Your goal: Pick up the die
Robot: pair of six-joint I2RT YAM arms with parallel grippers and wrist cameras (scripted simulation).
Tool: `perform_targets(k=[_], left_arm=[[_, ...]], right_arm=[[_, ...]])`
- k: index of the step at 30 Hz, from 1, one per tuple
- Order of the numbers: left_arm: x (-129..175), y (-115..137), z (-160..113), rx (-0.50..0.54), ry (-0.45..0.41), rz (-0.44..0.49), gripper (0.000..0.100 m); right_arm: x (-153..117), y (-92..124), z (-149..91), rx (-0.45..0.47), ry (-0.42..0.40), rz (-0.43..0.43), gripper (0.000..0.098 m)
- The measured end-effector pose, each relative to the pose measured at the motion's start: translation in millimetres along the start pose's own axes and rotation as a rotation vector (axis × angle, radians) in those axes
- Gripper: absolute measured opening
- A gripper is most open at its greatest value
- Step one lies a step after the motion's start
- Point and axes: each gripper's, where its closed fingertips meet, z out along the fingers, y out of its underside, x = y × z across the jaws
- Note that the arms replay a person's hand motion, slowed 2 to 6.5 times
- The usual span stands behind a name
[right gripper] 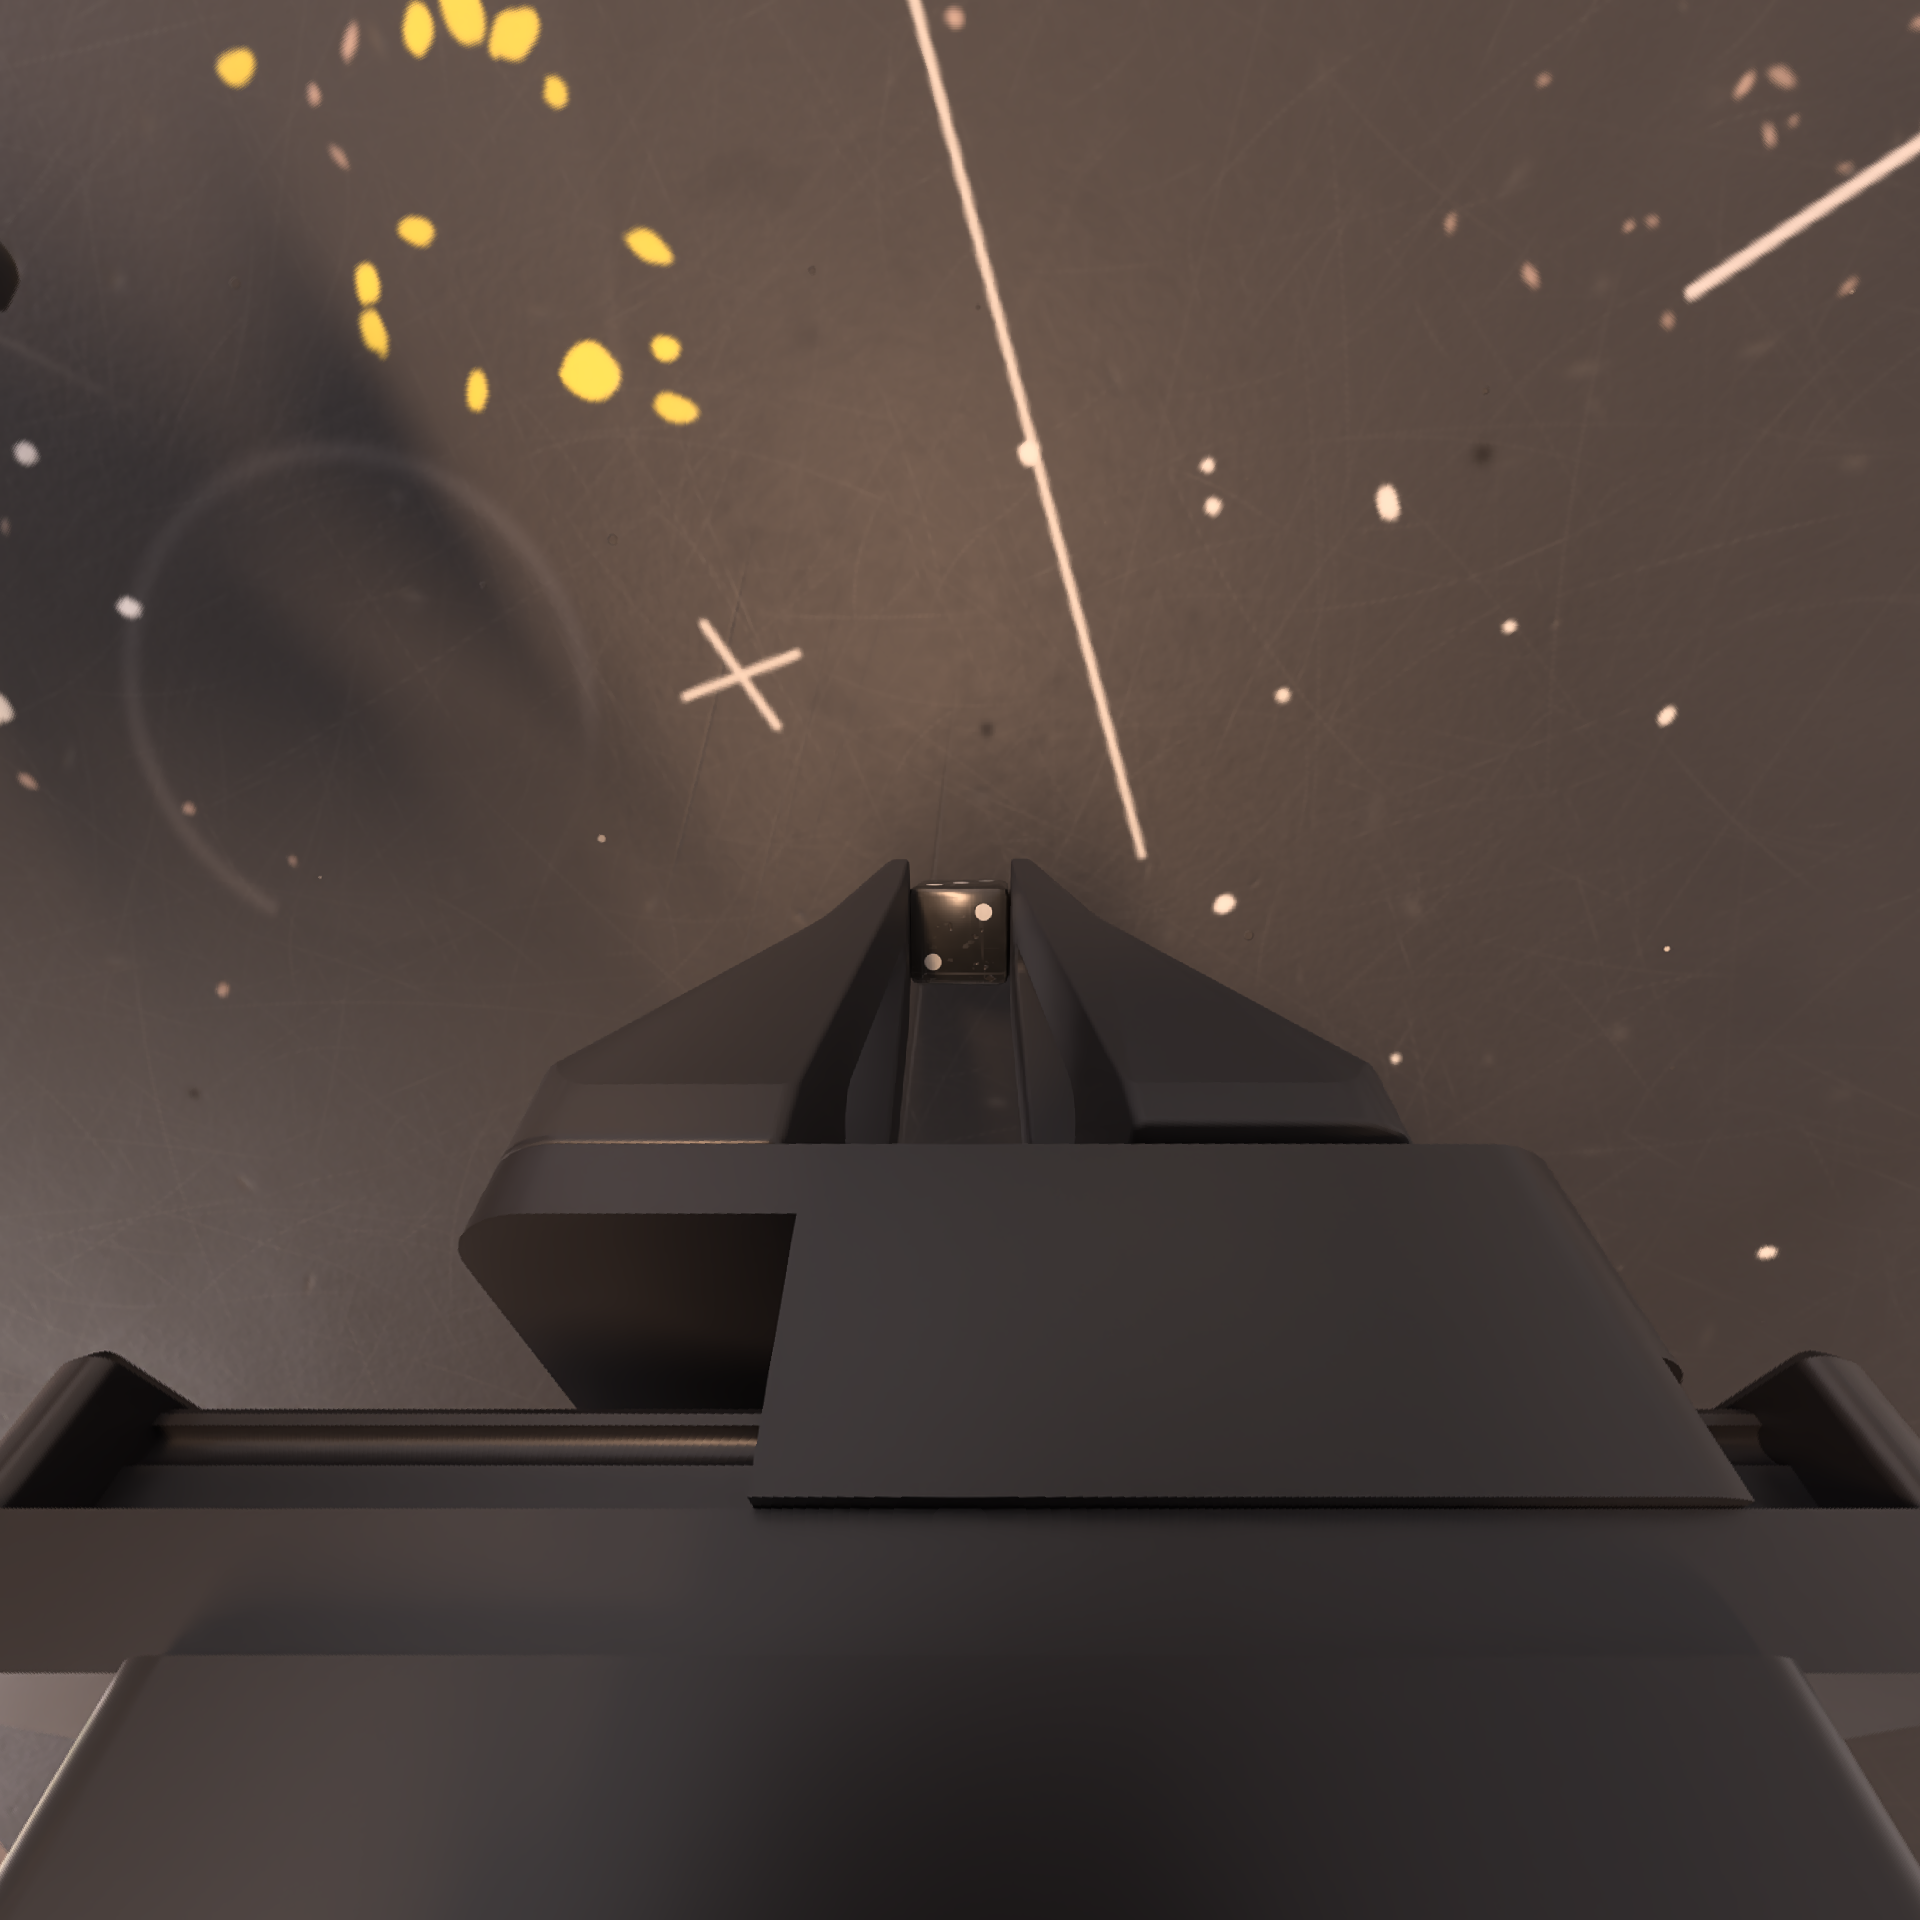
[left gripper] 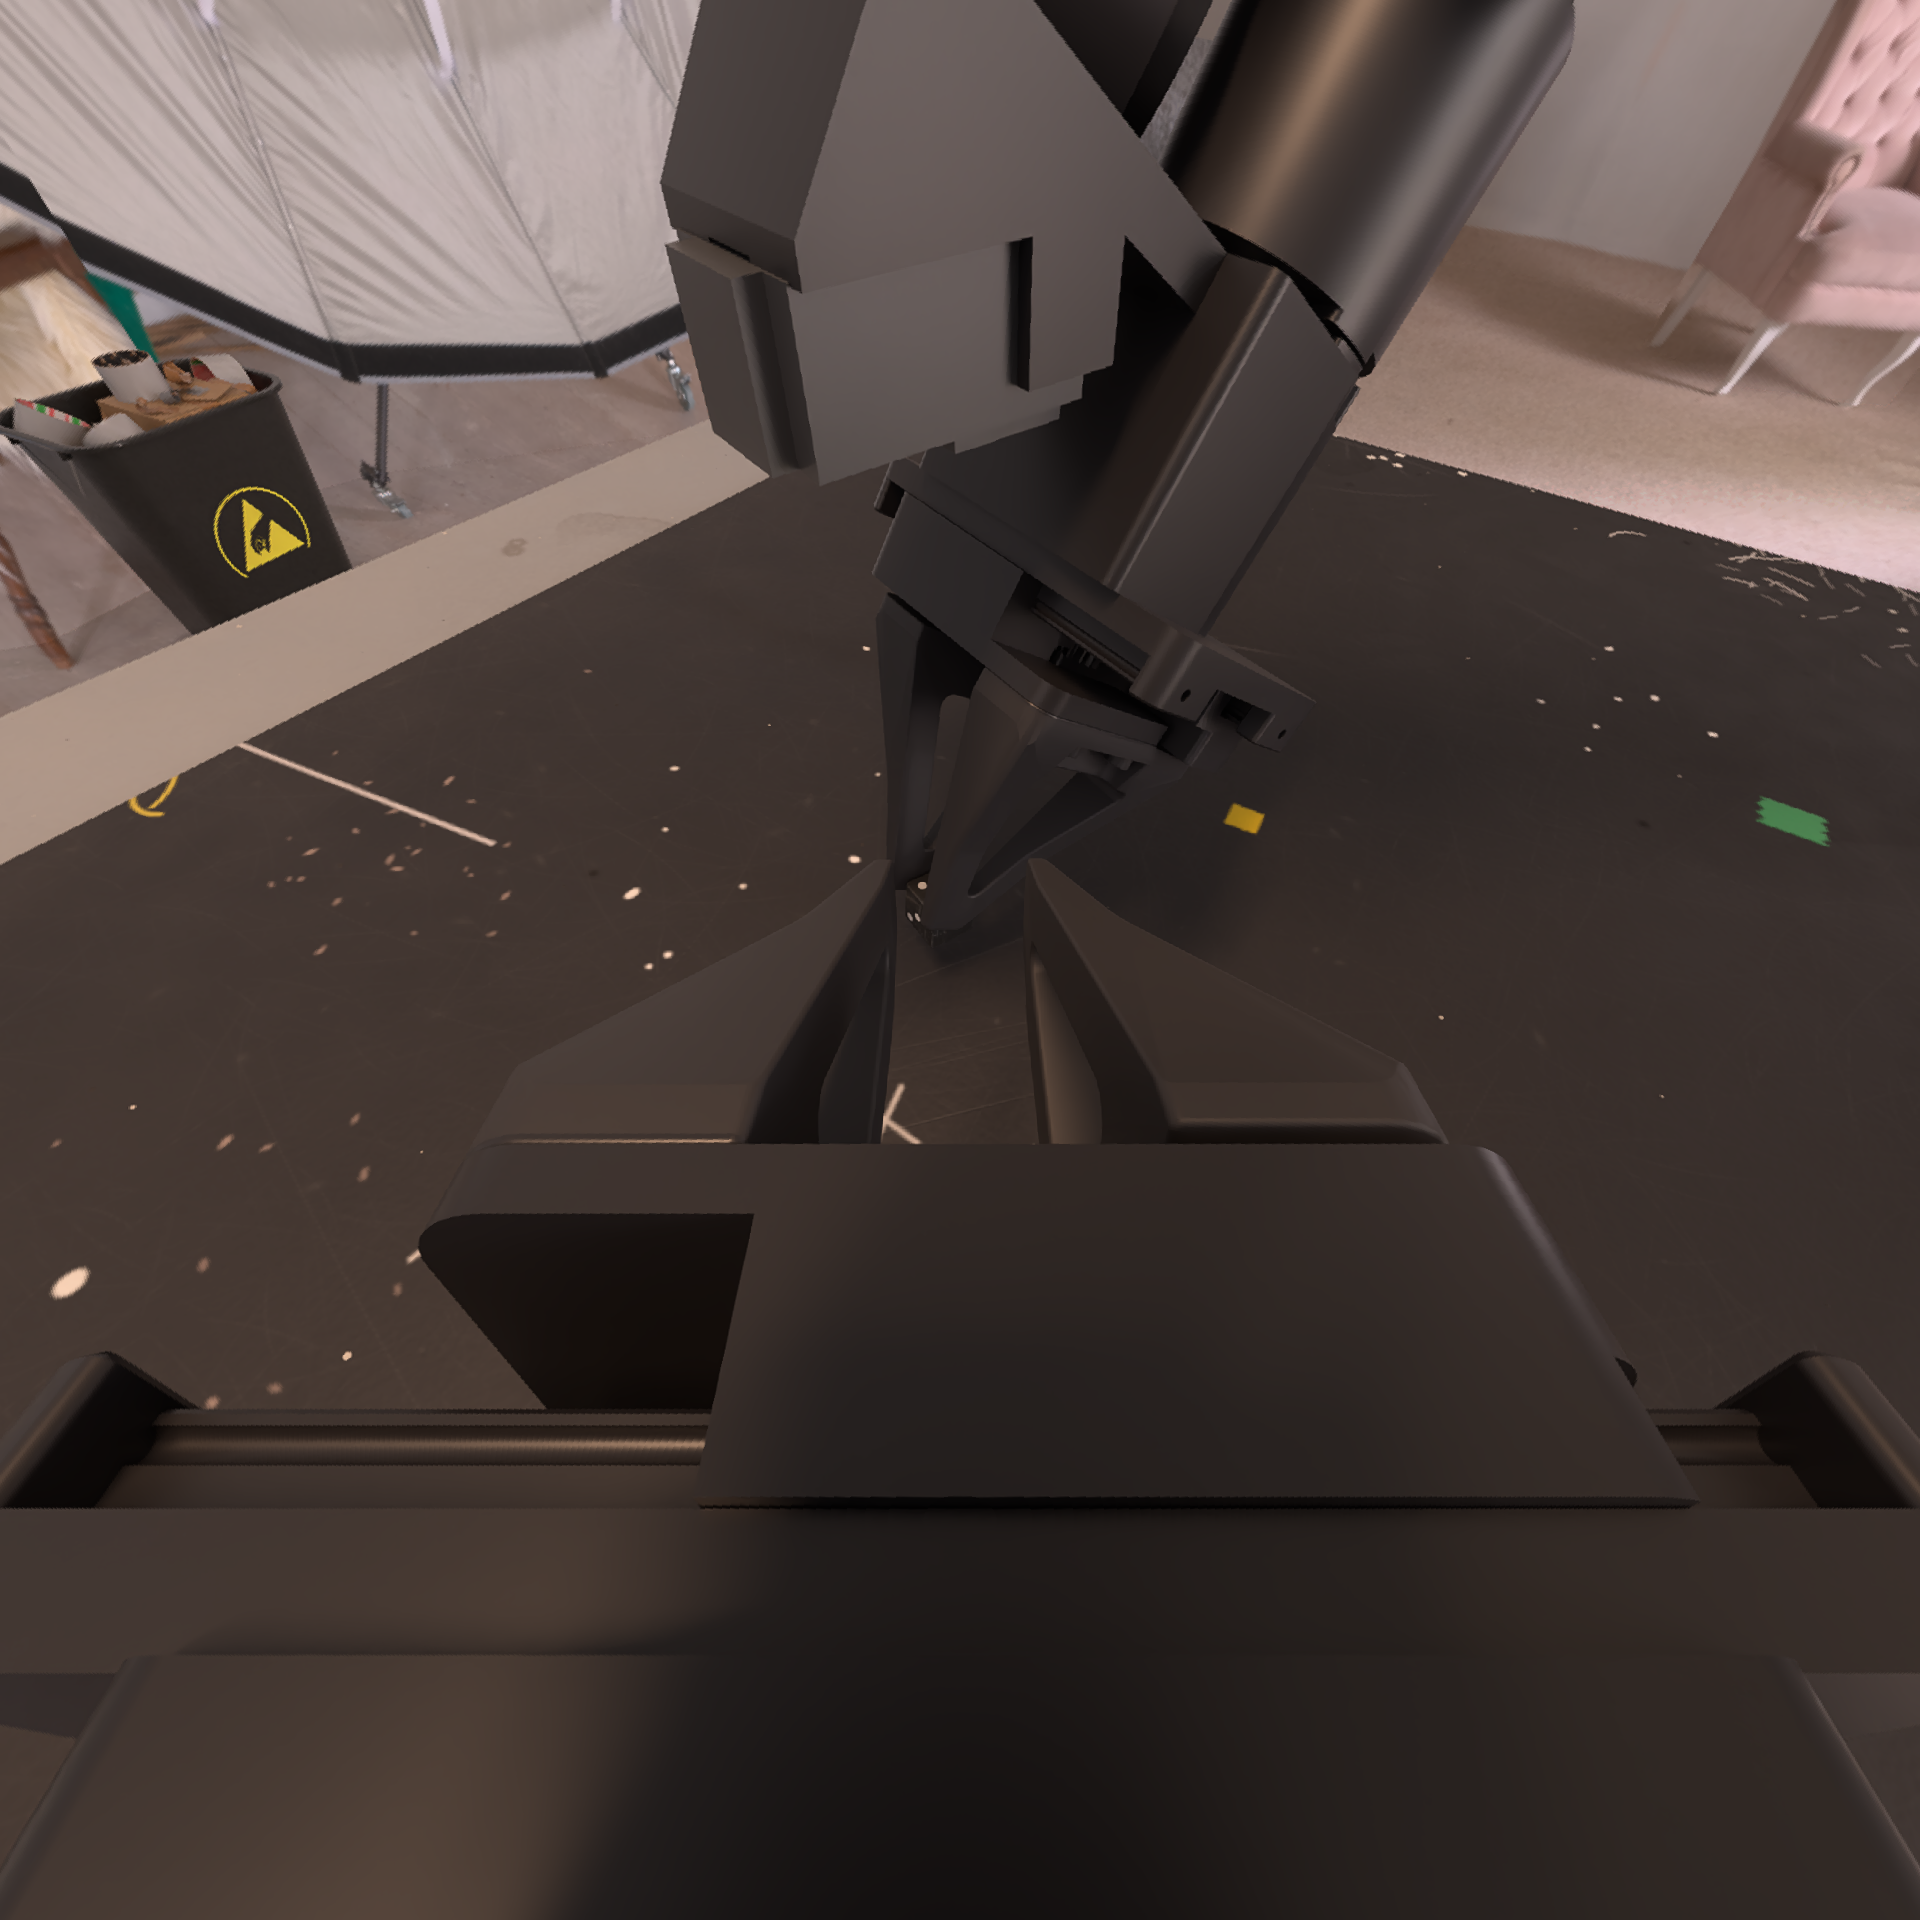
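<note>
The die (right gripper: 958,932) is small and black with white pips. My right gripper (right gripper: 961,883) is shut on it, with the die pinched between the fingertips over the dark speckled table (right gripper: 1351,727). In the left wrist view the right arm comes down from the top, and its gripper (left gripper: 940,920) holds the die (left gripper: 916,914) at or just above the table; I cannot tell which. My left gripper (left gripper: 961,873) is open and empty, low over the table. It points at the right gripper's tips from close by.
A black bin (left gripper: 197,499) full of scrap stands on the floor beyond the table's pale left edge (left gripper: 312,644). A pink armchair (left gripper: 1829,208) is at the far right. Yellow (left gripper: 1244,819) and green (left gripper: 1792,821) tape patches lie on the table.
</note>
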Motion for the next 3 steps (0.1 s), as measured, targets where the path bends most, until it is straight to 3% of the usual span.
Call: perform_targets(k=[3], left_arm=[[-0.4,0.7,0.6,-0.002,0.0,-0.002,0.021]], right_arm=[[1.8,0.1,0.6,0.001,0.009,0.002,0.0159]])
